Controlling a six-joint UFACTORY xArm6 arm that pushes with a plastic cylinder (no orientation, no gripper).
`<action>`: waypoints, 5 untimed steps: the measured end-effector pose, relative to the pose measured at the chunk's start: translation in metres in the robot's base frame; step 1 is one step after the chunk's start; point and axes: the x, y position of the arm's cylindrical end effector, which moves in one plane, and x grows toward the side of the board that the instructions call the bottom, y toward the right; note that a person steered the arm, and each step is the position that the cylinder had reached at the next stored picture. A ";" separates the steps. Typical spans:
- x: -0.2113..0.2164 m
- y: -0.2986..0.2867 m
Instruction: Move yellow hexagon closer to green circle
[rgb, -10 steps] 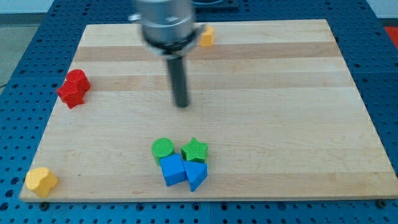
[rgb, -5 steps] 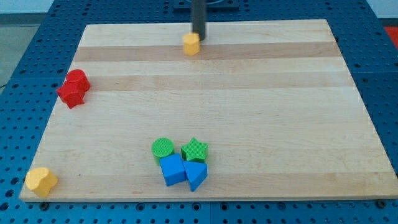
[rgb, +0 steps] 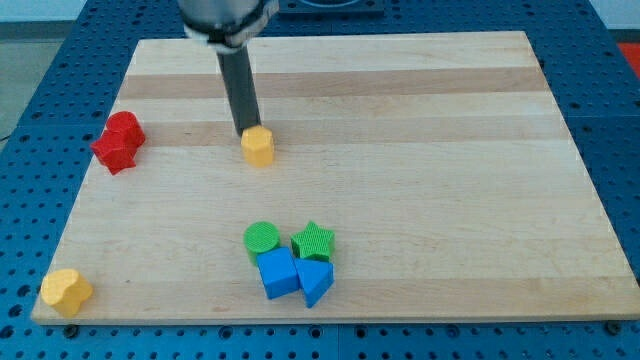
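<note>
Tip (rgb: 247, 131) of my rod sits touching the yellow hexagon's (rgb: 258, 146) top-left side, no gripper here, nothing held. Green circle (rgb: 262, 237) lies well below on the table (rgb: 450, 200), so pushing downward looks right.

A single camera is looking down at a slant over the wooden board (rgb: 420, 110), taking in nearly all of it.

My arm shows at the upper left of the frame as a broad, rounded grey metal housing, blurred and cut off by the top edge. From its underside a straight, dark, smooth round rod runs down, ending in my tip (rgb: 247, 131), blunt and flat. I can make out no cables, screws or markings.
</note>
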 end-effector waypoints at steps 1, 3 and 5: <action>-0.006 -0.002; -0.026 0.041; 0.059 -0.033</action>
